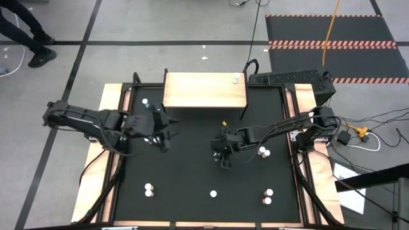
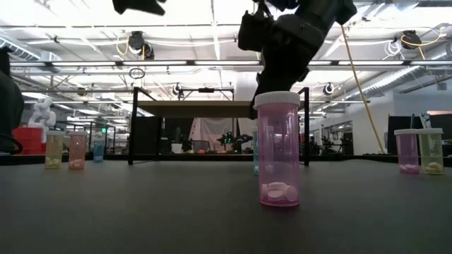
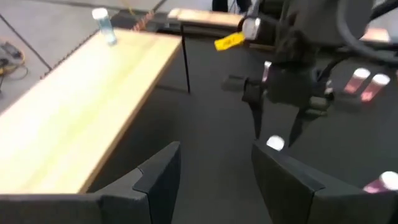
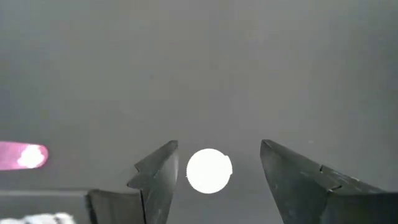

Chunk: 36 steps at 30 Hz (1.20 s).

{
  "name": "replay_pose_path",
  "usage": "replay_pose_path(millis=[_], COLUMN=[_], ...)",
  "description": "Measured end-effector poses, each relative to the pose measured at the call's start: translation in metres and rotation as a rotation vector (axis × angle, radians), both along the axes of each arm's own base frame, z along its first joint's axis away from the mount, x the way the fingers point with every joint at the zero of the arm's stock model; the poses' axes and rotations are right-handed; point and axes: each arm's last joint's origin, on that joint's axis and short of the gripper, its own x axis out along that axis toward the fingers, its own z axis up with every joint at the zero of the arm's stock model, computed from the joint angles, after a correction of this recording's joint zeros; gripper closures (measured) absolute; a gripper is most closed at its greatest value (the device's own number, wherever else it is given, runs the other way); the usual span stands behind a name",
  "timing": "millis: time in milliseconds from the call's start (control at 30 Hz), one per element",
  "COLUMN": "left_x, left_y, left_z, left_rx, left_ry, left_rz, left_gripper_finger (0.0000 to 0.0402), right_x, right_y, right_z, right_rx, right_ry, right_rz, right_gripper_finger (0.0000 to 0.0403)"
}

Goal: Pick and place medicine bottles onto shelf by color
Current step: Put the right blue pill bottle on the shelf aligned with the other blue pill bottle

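Observation:
The shelf (image 1: 204,89) is a tan board on black legs at the mat's far side. One blue bottle (image 1: 236,78) (image 3: 104,25) stands near its right end. My right gripper (image 1: 223,156) (image 4: 217,147) hangs open over the mat's middle, fingers pointing down. They stand on either side of a white-capped bottle (image 4: 209,170) (image 3: 274,143) without touching it. I cannot tell that bottle's body colour. My left gripper (image 1: 163,134) (image 3: 214,180) is open and holds nothing, above the mat near the shelf's left front corner. A pink bottle (image 2: 279,148) (image 1: 213,193) stands near the near edge.
Other bottles stand on the black mat: a pair right of my right gripper (image 1: 262,151), pairs near the near edge (image 1: 149,190) (image 1: 268,195), one by the shelf's left leg (image 1: 146,102). A black keyboard-like unit (image 1: 291,78) sits right of the shelf.

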Motion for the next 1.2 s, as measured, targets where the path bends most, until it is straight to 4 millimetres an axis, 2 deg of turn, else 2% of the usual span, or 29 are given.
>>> replay_pose_path(millis=[200, 433, 833, 1200], left_x=[0.007, 0.007, 0.006, 0.006], left_y=[-0.001, -0.001, -0.001, -0.001], left_z=[-0.010, -0.010, -0.009, -0.009], left_rx=[-0.009, -0.004, -0.003, -0.007], left_ry=[0.042, 0.048, 0.043, 0.042], left_rz=[0.012, 0.009, 0.009, 0.011], left_gripper_finger=[0.0202, 0.0202, 0.0202, 0.0202], right_x=[0.001, 0.003, 0.000, 0.000], right_y=[0.007, 0.011, 0.009, 0.004], right_z=[-0.009, -0.016, -0.019, -0.019], right_rx=[0.011, -0.010, -0.040, -0.054], right_ry=[0.032, 0.044, 0.061, 0.065], right_rz=[0.045, 0.063, 0.065, 0.064], right_gripper_finger=[0.0179, 0.0181, 0.0261, 0.0277])
